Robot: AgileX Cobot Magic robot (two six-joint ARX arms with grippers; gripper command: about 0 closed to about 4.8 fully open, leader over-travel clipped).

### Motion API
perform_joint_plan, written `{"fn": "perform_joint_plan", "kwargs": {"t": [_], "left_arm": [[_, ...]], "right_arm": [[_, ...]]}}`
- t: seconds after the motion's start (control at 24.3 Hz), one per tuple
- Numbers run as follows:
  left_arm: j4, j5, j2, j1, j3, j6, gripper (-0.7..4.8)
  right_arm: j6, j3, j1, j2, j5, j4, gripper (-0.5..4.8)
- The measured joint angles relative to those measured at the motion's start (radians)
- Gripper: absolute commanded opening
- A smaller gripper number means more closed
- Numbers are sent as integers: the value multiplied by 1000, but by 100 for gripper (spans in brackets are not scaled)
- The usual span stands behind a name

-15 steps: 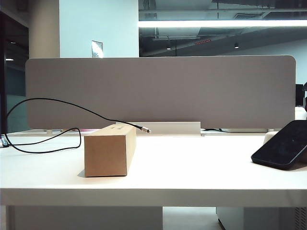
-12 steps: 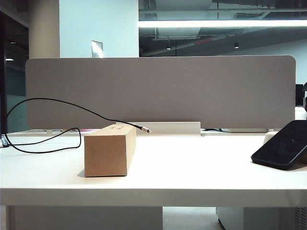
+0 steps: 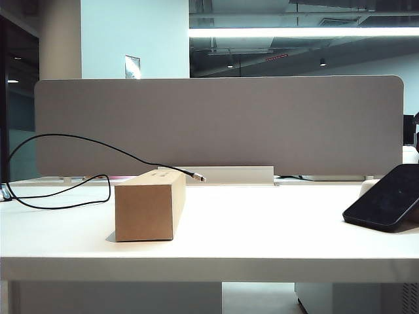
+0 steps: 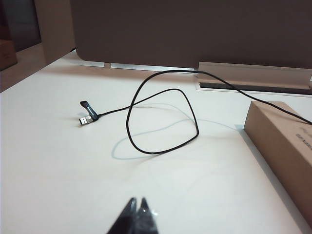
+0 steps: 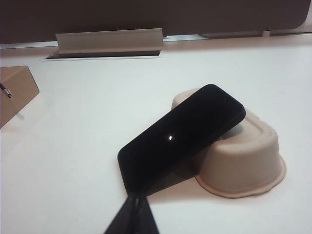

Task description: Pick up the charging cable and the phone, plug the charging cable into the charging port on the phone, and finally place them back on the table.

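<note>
Evidently nothing is grasped yet: on the counter (image 3: pixel 262 229) the phone (image 5: pixel 180 139) is propped on an upturned tray (image 5: pixel 243 161), the charging cable (image 4: pixel 161 122) draped over a box (image 3: pixel 149 206); left claw (image 4: pixel 136 217) and right claw (image 5: pixel 134 214) are clenched, empty.

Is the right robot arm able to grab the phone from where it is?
Probably yes. The right gripper, fingers shut, sits just before the phone, which leans on the upturned tray with bare table around. Nothing blocks it.

One charging cable (image 3: pixel 65 140), one phone (image 3: pixel 386 199), one cardboard box (image 3: pixel 149 205), one upturned tray (image 5: pixel 243 156), two hands.
</note>
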Motion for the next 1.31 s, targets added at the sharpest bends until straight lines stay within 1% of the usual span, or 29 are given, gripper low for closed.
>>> {"fn": "perform_joint_plan", "kwargs": {"t": [0.16, 0.25, 0.37, 0.62, 0.78, 0.94, 1.03, 1.15, 1.31], "left_arm": [[1, 0, 0, 0, 0, 0, -5], [5, 11, 0, 0, 0, 0, -5], [39, 67, 0, 0, 0, 0, -6], [52, 88, 0, 0, 0, 0, -6], [47, 157, 2, 0, 25, 0, -6], [56, 164, 7, 0, 53, 8, -6], [55, 164, 19, 0, 67, 46, -6], [53, 164, 45, 0, 89, 57, -6], [103, 164, 113, 0, 130, 64, -6]], "right_arm": [[0, 0, 0, 0, 0, 2, -1], [3, 0, 0, 0, 0, 29, -1], [71, 0, 4, 0, -35, 39, -1], [126, 15, 4, 0, -51, 24, -2], [130, 65, 3, 1, -30, 30, -2], [132, 109, 3, 14, 2, 27, -2], [134, 150, 2, 48, 2, -7, -2], [153, 191, 2, 100, 2, -37, -1], [187, 265, 2, 245, 0, -62, -1]]}}
